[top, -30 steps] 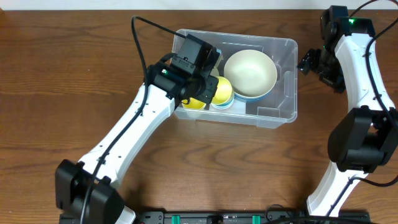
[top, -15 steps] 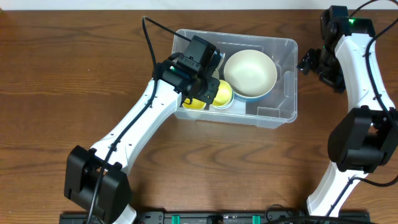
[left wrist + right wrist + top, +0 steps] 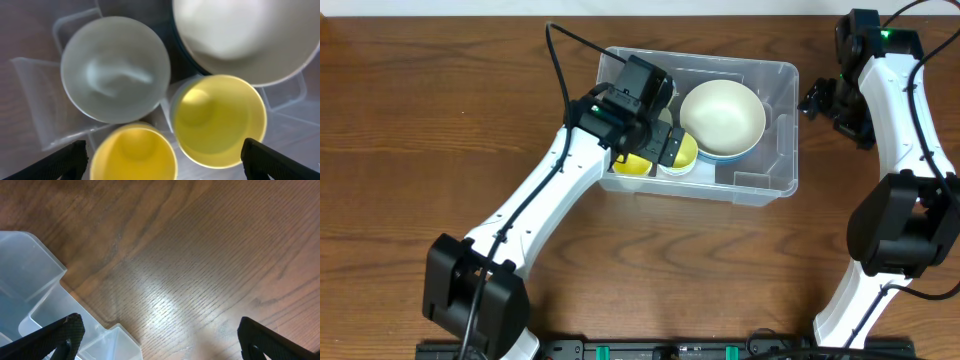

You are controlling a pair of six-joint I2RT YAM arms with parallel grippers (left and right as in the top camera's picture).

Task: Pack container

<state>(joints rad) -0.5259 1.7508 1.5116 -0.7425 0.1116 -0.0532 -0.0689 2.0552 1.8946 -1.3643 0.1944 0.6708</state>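
Observation:
The clear container [image 3: 782, 150] stands at the middle of the table. Inside it, a large cream bowl [image 3: 722, 115] rests on a blue bowl [image 3: 720, 156], beside a yellow-green cup [image 3: 684, 152] and a yellow cup [image 3: 632, 166]. My left gripper [image 3: 658, 140] hangs open over the container's left part. From its wrist I look down on a pale grey bowl [image 3: 115, 70], the yellow-green cup [image 3: 217, 120] and the yellow cup [image 3: 132, 152], with nothing between the fingers [image 3: 65, 160]. My right gripper [image 3: 825, 100] is open beside the container's right wall.
The right wrist view shows bare brown wood table [image 3: 200, 255] and a corner of the container [image 3: 30, 270] at lower left, with the right gripper [image 3: 162, 340] above the wood. The left arm [image 3: 540, 200] stretches across the table's left front.
My left gripper's jaws have gone from shut to wide open above the yellow cups. The left arm shifted slightly toward the back a second ago. The right arm has not moved.

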